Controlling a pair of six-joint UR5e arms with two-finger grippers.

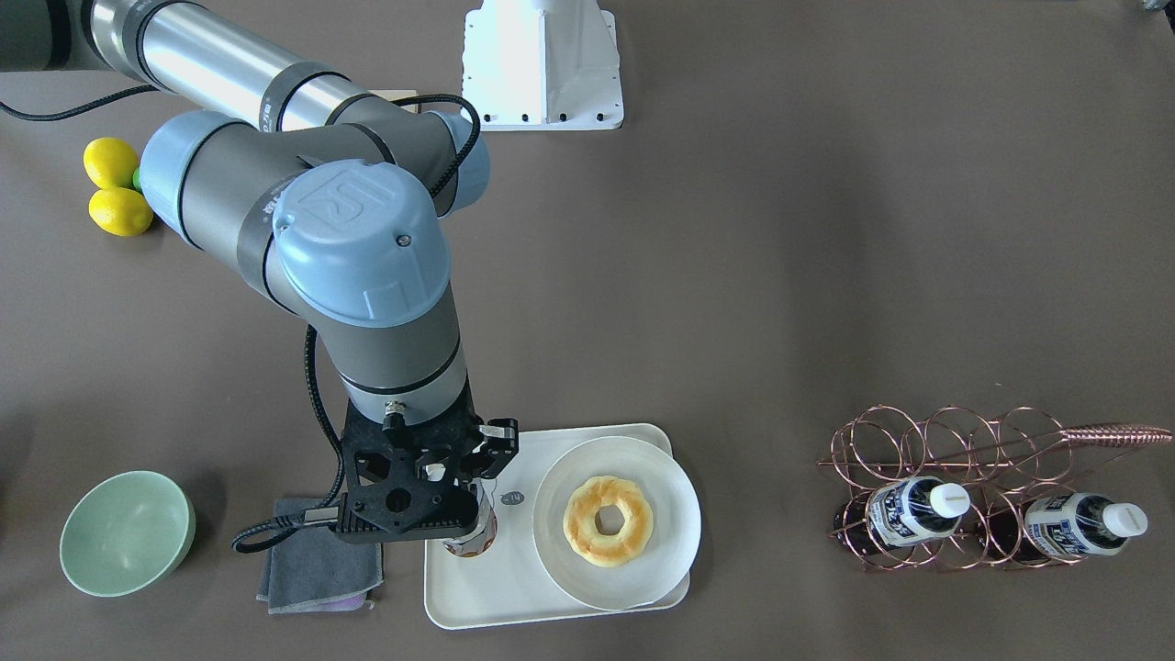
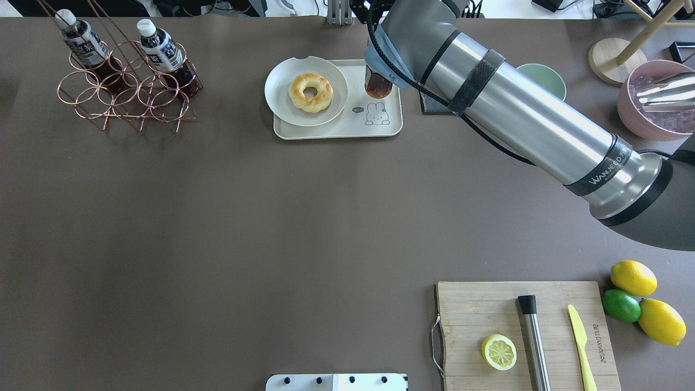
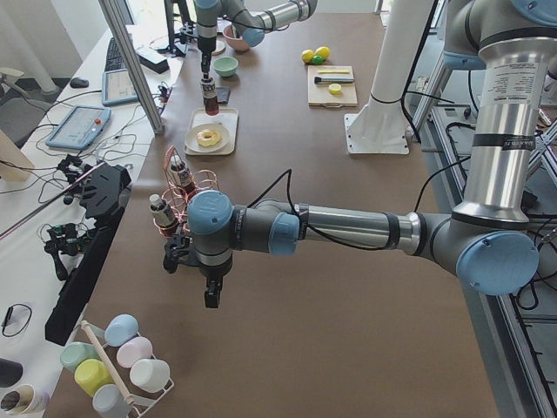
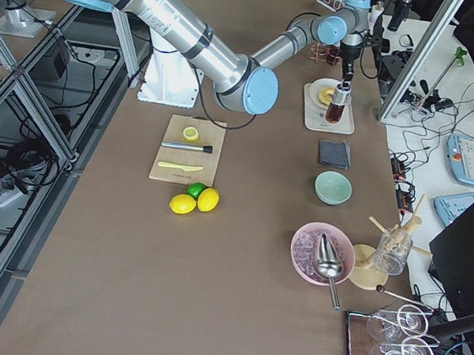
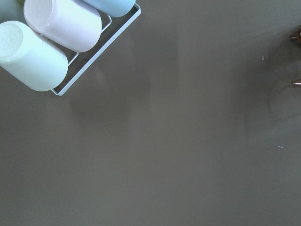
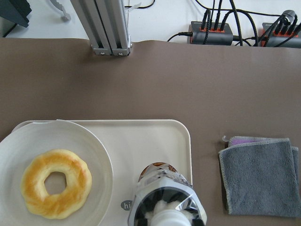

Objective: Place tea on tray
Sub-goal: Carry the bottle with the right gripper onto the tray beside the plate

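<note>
My right gripper (image 1: 462,510) is shut on a tea bottle (image 1: 475,540) of dark brown liquid and holds it upright by the neck over the cream-white tray (image 1: 486,597), at the end near the rabbit drawing (image 2: 377,115). I cannot tell whether the bottle's base touches the tray. The overhead view shows the bottle (image 2: 378,86) below my wrist, and the right wrist view shows it (image 6: 165,197) over the tray (image 6: 155,136). Two more tea bottles (image 1: 916,510) (image 1: 1085,524) lie in a copper wire rack (image 1: 927,431). My left gripper (image 3: 211,294) hangs over bare table; I cannot tell if it is open.
A round white plate (image 1: 675,542) with a doughnut (image 1: 608,520) fills the tray's other half. A grey cloth (image 1: 317,569) and a green bowl (image 1: 127,532) lie beside the tray. A cutting board (image 2: 488,304), lemons (image 2: 633,277) and a pink bowl (image 2: 654,100) stand on my right side.
</note>
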